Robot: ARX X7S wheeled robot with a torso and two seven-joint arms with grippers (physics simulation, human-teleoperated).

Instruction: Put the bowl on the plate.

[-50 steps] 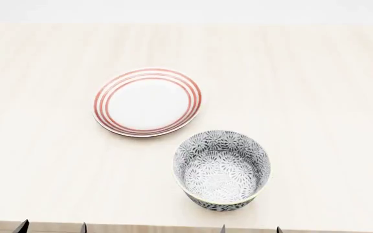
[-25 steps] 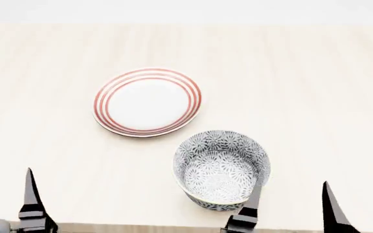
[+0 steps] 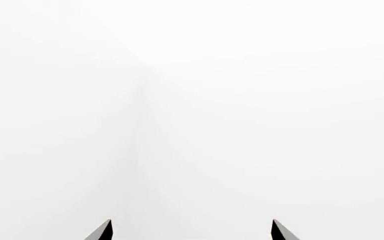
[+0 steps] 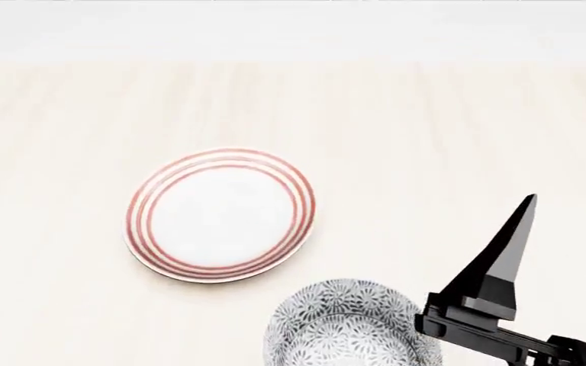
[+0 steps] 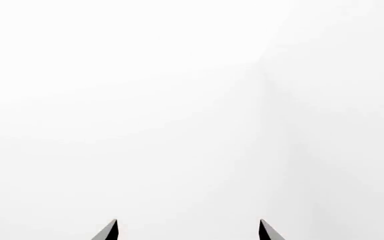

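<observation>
Right gripper (image 5: 186, 231) fingers (image 5: 109, 231) spread apart; beyond, blank white, perhaps wall corner.

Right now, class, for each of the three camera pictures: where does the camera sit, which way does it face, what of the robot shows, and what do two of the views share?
Head view: on the robot's head, facing forward and down at the table, the plate and the bowl; one finger of the right gripper shows, no left arm.
Left wrist view: by the left gripper, facing blank white; two fingertips, apart.
Right wrist view: by the right gripper, facing blank white; two fingertips, apart.
Shared: both wrist views show only spread fingertips, no table, plate or bowl.
</observation>
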